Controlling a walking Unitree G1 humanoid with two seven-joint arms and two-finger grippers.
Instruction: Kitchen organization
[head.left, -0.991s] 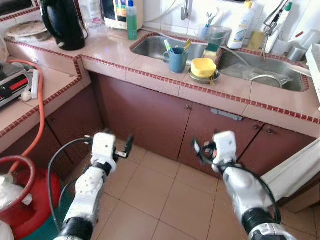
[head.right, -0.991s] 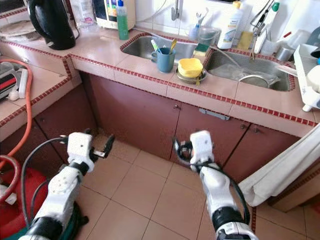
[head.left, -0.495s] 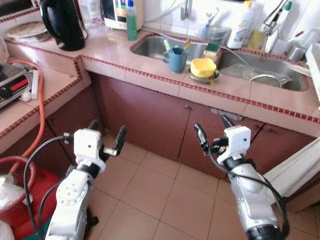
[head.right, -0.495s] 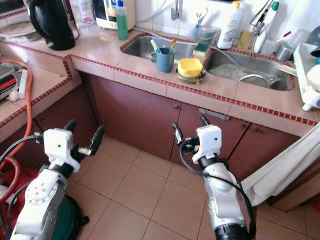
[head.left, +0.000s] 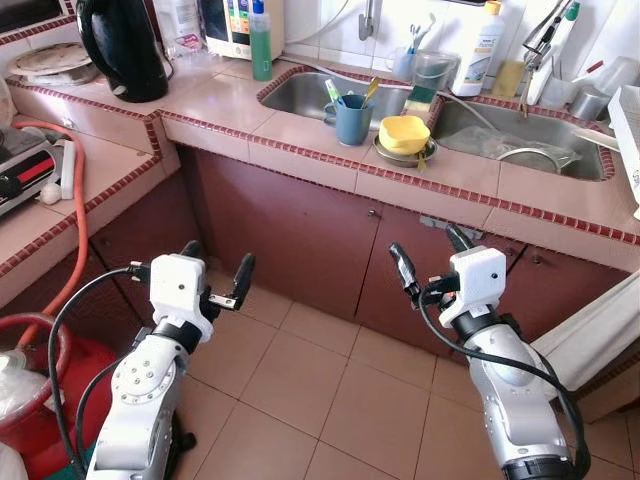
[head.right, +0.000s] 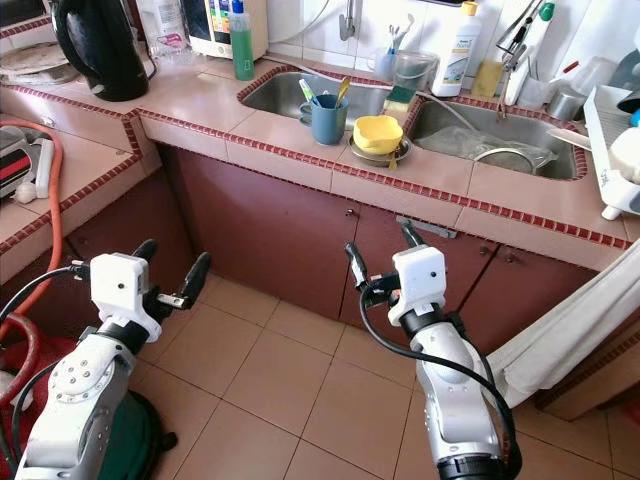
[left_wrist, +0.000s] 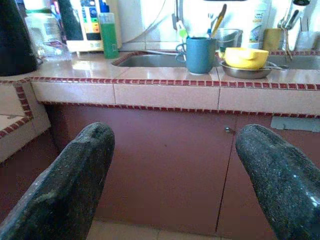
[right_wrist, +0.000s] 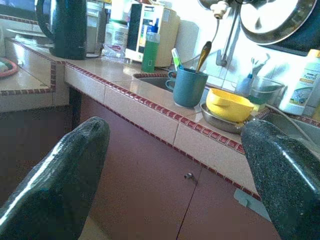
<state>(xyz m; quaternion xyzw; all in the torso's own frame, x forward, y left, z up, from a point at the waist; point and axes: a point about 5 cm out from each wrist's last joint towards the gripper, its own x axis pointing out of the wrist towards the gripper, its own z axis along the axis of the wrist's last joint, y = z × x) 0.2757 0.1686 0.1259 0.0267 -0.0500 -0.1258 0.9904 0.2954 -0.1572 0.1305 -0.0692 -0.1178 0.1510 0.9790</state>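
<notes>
Far left counter: we see a tall black electric kettle on the pink-tiled counter with dark red trim; below it an orange hose curves down to a red gas cylinder on the floor.
Back of counter: a green plastic bottle with a blue cap stands before a white appliance, just left of the sinks.
Left gripper: our left gripper is raised in front of the dark brown cabinet doors, below counter level, its two black fingers spread wide apart and grasping nothing.
Left basin: a steel sink basin lies behind the cup.
Blue cup: a blue-grey plastic cup holding a toothbrush and utensils stands on the tile in front of the left basin, near the front edge.
Yellow bowl: a yellow plastic bowl sits in a shallow steel dish, just beside the cup on its right.
Right gripper: our right gripper is held before the cabinet, below the bowl, with its black fingers released and wide apart, nothing between them.
Right basin: a second steel basin holds a round metal strainer; a white bottle with a yellow cap stands behind it.
Far right: a white cloth hangs over the cabinet front.
</notes>
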